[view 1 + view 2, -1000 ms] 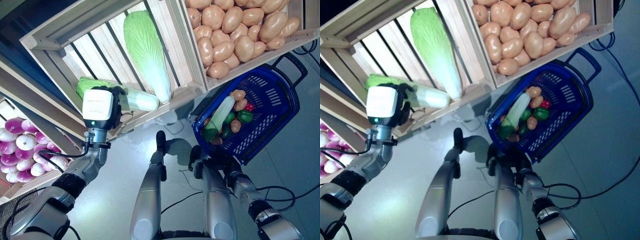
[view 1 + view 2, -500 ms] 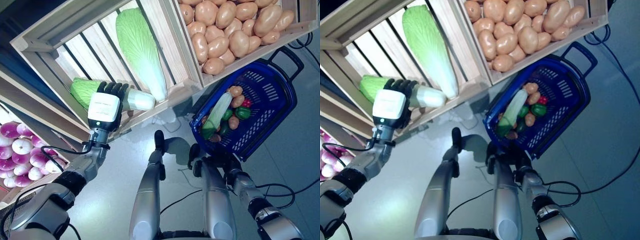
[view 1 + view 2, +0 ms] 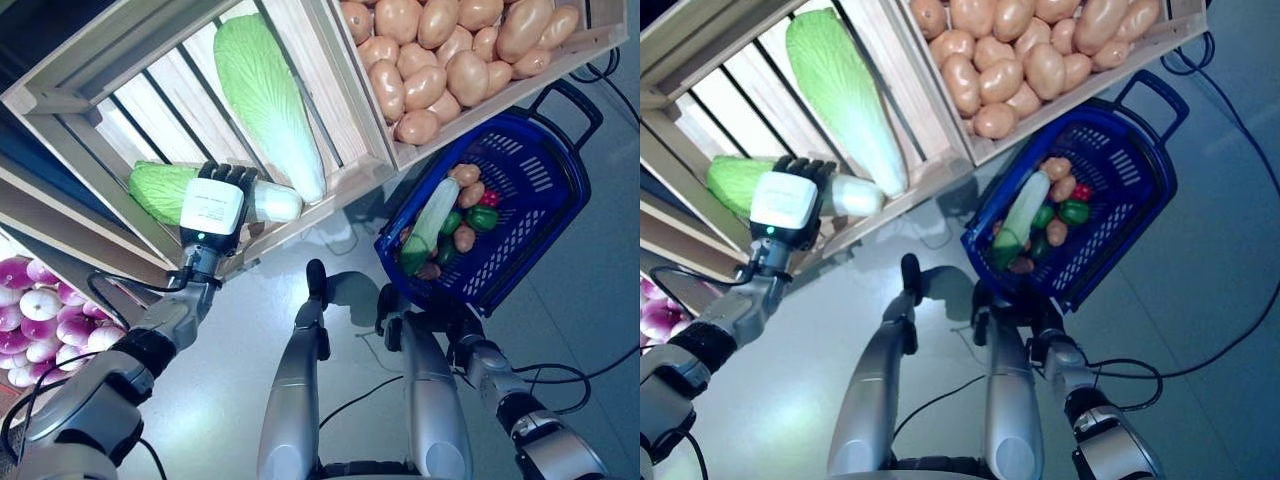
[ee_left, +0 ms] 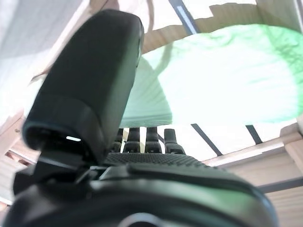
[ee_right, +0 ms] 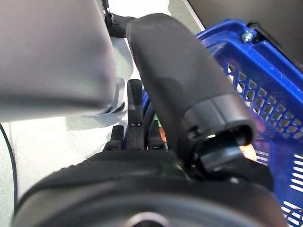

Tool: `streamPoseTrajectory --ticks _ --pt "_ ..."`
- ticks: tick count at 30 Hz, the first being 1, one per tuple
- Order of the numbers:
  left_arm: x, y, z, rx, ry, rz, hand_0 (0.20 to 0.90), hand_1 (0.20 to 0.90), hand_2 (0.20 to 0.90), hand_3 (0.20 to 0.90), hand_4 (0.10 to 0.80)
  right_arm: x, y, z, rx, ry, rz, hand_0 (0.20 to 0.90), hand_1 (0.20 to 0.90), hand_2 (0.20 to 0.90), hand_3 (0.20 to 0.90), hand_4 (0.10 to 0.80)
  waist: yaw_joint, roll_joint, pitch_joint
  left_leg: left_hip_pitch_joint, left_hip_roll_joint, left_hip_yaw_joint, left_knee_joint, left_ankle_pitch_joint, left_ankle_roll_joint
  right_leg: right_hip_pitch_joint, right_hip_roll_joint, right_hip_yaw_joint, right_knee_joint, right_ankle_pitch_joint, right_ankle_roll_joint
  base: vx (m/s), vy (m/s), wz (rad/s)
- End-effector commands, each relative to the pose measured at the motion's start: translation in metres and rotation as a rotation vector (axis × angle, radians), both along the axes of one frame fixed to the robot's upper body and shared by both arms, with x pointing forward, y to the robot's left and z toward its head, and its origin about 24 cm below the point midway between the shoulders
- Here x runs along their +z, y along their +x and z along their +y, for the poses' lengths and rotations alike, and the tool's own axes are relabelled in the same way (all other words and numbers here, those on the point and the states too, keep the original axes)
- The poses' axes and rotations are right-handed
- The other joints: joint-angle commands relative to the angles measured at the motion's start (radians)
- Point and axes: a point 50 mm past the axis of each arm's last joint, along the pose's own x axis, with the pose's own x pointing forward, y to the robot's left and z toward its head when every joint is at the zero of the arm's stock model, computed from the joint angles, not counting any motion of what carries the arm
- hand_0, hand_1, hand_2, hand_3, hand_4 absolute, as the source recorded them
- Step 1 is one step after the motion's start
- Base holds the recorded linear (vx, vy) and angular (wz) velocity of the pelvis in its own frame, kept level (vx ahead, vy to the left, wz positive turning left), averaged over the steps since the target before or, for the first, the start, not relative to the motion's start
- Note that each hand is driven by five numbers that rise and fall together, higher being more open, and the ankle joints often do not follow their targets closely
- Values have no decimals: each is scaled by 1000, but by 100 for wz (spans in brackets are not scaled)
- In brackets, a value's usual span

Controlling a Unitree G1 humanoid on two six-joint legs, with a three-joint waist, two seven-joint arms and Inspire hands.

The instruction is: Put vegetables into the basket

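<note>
My left hand [image 3: 212, 205] is raised to the front edge of a wooden crate [image 3: 345, 185] on the stand. Its fingers are over a long napa cabbage [image 3: 155, 190], green at one end and white at the other. In the left wrist view the cabbage [image 4: 213, 80] lies beyond the fingertips. The blue basket [image 3: 545, 195] stands on the floor at the right. It holds a long pale green vegetable [image 3: 428, 222], green peppers, a red one and brown potatoes. My right hand [image 3: 452, 322] is open, low by the basket's near rim [image 5: 265, 80].
A second napa cabbage [image 3: 265, 95] leans upright in the same crate. A crate of potatoes [image 3: 450, 60] overhangs the basket. A lower shelf of purple-white onions [image 3: 45, 310] is at the far left. Grey floor lies between the stand and the basket.
The whole picture has shifted, so the camera moved. My left hand has dropped a little, and its fingers are now over the lying cabbage. The right hand has stayed by the basket.
</note>
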Motion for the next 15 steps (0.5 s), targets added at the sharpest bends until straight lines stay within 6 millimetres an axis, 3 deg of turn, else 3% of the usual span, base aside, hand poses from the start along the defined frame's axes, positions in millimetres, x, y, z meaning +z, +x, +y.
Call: streamPoseTrajectory --ticks 1,15 --pt "41 6 -3 -99 33 -275 900 900 900 900 800 6 1 -11 -13 -24 -20 900 900 900 900 800 -11 -12 -2 -41 2 38 214 -200 -29 25 34 51 -201 170 51 0 0 0" --pt "53 22 -2 -78 60 -315 900 900 900 900 800 6 4 -6 36 -45 -21 900 900 900 900 800 -39 -38 -2 -90 17 43 255 -207 -29 -28 40 63 -163 166 46 1 9 -5"
